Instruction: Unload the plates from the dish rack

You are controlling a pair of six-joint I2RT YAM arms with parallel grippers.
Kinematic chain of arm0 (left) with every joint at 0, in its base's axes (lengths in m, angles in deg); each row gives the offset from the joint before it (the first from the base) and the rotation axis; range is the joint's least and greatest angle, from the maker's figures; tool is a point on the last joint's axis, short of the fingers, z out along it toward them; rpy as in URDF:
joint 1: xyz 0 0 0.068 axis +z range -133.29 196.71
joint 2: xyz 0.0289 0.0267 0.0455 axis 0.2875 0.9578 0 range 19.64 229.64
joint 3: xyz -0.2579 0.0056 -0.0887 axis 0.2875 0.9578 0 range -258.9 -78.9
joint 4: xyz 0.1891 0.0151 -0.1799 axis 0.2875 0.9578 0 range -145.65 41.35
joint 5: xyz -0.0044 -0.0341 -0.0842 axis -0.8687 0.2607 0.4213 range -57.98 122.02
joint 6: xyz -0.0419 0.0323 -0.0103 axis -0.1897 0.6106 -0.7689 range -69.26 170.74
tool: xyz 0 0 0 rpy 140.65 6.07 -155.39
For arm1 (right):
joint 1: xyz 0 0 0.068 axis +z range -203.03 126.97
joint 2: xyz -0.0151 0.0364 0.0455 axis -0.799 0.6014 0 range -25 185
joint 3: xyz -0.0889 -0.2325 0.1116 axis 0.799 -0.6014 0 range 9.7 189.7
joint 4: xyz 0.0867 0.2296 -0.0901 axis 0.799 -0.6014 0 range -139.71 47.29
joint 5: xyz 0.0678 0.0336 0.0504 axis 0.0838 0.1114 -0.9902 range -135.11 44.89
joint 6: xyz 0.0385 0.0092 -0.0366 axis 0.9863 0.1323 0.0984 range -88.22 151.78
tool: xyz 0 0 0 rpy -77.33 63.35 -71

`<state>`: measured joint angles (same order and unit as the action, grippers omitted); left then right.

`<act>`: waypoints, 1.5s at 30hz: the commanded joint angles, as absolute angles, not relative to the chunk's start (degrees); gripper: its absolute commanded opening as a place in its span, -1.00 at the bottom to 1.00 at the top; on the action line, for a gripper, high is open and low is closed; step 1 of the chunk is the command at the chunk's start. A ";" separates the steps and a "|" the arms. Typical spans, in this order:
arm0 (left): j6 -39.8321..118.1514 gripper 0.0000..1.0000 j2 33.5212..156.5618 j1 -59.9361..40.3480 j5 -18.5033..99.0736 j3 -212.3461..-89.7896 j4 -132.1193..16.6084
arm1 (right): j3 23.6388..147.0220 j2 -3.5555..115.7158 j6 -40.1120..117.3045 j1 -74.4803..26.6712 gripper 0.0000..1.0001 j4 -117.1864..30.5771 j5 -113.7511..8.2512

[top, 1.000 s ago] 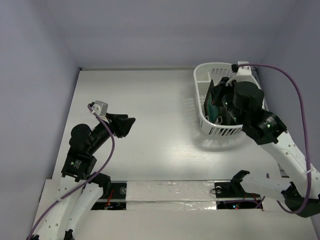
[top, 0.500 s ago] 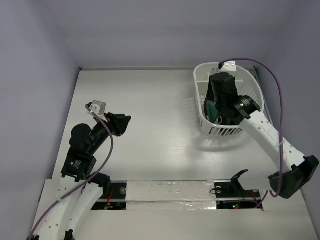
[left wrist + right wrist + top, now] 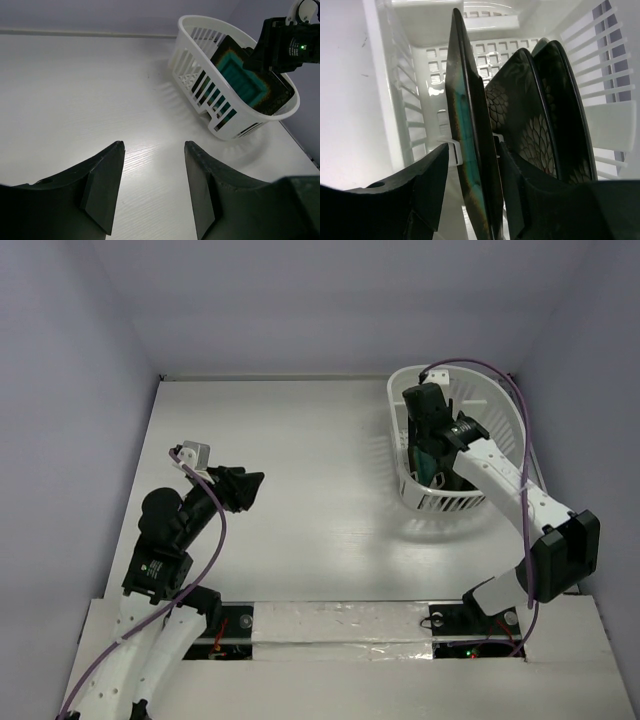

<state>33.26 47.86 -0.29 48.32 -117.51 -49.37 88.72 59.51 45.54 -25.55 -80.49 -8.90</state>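
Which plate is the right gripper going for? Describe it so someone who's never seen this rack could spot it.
Find the white dish rack at the table's far right, where several plates stand on edge. It is the square teal plate with a dark rim, flanked by the fingers of the right gripper. Its neighbours are black with pale flower patterns.

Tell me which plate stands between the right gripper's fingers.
The teal plate with the dark rim, leftmost in the right wrist view; the black flowered plates stand outside the right gripper.
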 commanded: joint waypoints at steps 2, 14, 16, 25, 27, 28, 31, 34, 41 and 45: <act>33.34 -0.03 47.32 0.18 48.63 -119.06 -51.35 | 89.33 59.72 45.67 -26.84 -0.02 -80.50 -7.93; 33.34 -0.01 47.15 0.18 49.16 -118.98 -51.61 | 90.47 63.94 44.79 -26.84 -0.18 -83.22 -5.30; 33.42 -0.01 46.97 0.18 49.16 -118.98 -51.78 | 90.91 63.77 44.44 -26.84 -0.33 -83.49 -5.03; 33.34 -0.01 46.88 0.71 49.60 -118.89 -51.96 | 94.33 62.10 42.16 -26.84 -0.89 -86.13 -4.24; 33.34 -0.01 46.88 0.71 49.78 -118.89 -52.05 | 94.95 62.01 41.45 -26.84 -0.95 -86.91 -3.45; 33.34 -0.01 46.88 0.71 49.86 -118.89 -52.05 | 95.12 62.01 41.19 -26.84 -1.00 -87.01 -3.10; 33.34 -0.01 47.06 0.71 50.13 -118.89 -52.14 | 96.27 61.92 40.13 -26.32 -1.00 -87.62 -2.40; 33.25 -0.01 47.06 0.71 50.22 -118.89 -52.14 | 97.41 61.75 39.25 -25.79 -1.00 -88.32 -1.44; 33.25 0.00 47.14 0.71 50.31 -118.80 -52.22 | 100.39 59.99 37.32 -25.17 -1.00 -88.49 1.12; 33.25 0.01 47.15 0.71 50.48 -118.80 -52.31 | 103.21 58.76 37.23 -24.64 -1.00 -88.77 3.58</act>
